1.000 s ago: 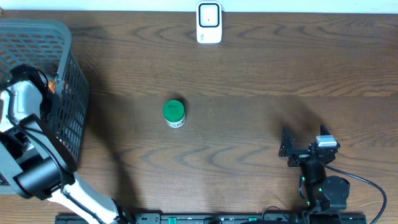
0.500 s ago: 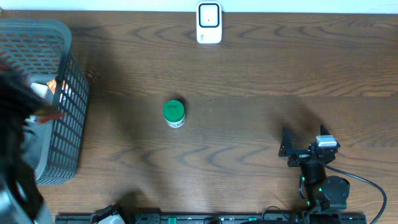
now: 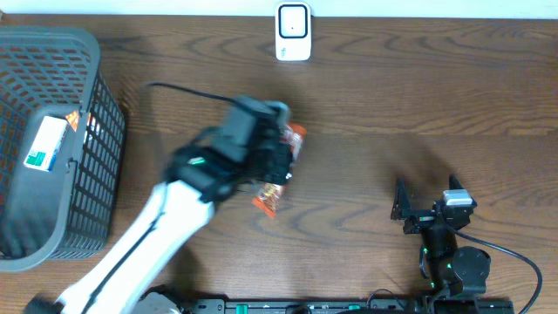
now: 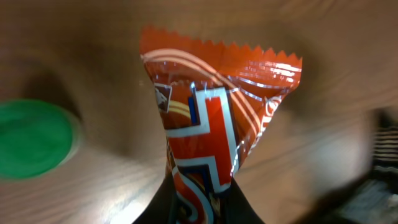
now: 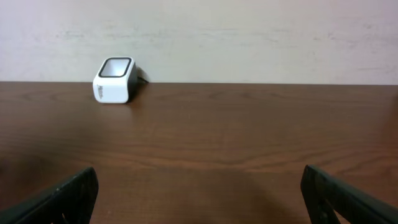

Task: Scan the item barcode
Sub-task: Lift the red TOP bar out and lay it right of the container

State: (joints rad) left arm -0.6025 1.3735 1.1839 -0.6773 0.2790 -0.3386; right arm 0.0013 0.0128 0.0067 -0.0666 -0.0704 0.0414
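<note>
- Dark wood-grain table fills the overhead view, with a pale wall behind its far edge in the right wrist view.
- At the far left stands a grey mesh basket; a white and teal box lies inside it.
- Near the middle, the left gripper hangs over the table, its jaws clenched on an orange snack packet.
- In the left wrist view the packet's serrated end points away from the fingers, which pinch its narrow lower part.
- A green-lidded jar sits on the table just beside the packet in that view; the arm hides it from overhead.
- At the far edge, a little right of the packet, stands a white scanner, well apart from it.
- On the right, near the front edge, the right gripper rests low with its jaws spread wide, grasping nothing and facing the scanner.
</note>
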